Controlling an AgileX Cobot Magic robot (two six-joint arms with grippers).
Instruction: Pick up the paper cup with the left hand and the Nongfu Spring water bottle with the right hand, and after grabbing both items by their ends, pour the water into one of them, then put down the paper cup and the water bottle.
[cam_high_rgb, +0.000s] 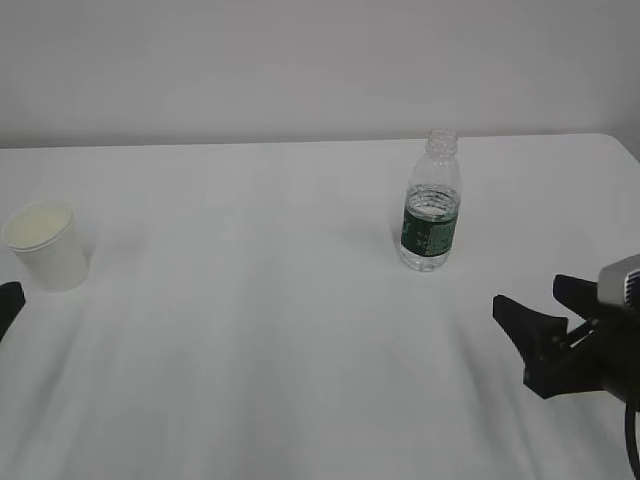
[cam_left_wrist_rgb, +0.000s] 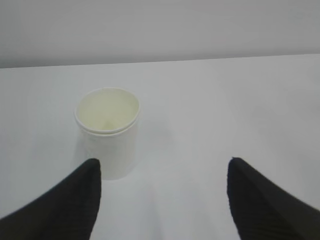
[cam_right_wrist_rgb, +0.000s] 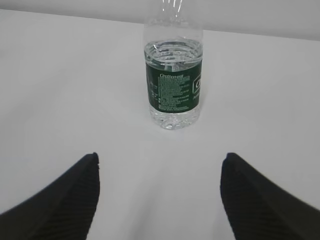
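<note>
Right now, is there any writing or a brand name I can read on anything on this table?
Water bottle, green label: white print in several lines, too small and blurred to read; no brand name legible.
Paper cup: plain white, no writing visible.
Table: no writing visible.

Bare lab-like test setup, white-covered table (cam_high_rgb: 250, 330), plain pale wall (cam_high_rgb: 250, 60)

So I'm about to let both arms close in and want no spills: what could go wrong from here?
The bottle is uncapped and holds water, so a nudge from the right tool could tip and spill it. The cup sits off-centre toward the left tool's left finger, which could knock it over.
</note>
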